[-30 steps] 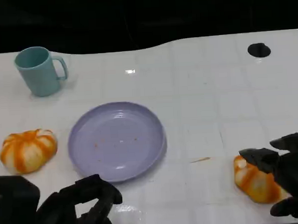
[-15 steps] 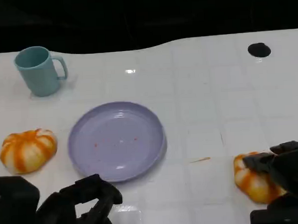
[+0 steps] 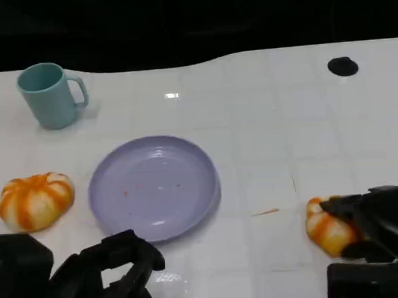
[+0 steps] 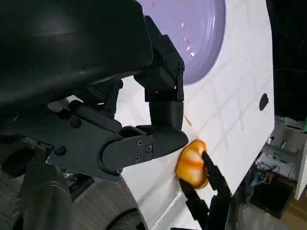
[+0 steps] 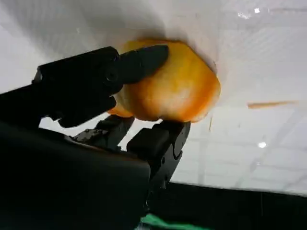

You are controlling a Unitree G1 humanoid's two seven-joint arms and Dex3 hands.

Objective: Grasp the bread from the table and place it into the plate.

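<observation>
Right wrist view: right hand (image 5: 120, 96) clamps the bread (image 5: 168, 84).
The bread looks light, soft and squashable; gripping gently across its rounded sides seems safest.

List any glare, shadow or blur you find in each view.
Head view: small glare spots on the glossy white table; black background beyond its edge. Right wrist view: the orange-and-white round bread, held by the black right hand, is soft-focused, casting a grey shadow. Left wrist view: the black left hand looms dark; the lavender round plate is bright.
</observation>
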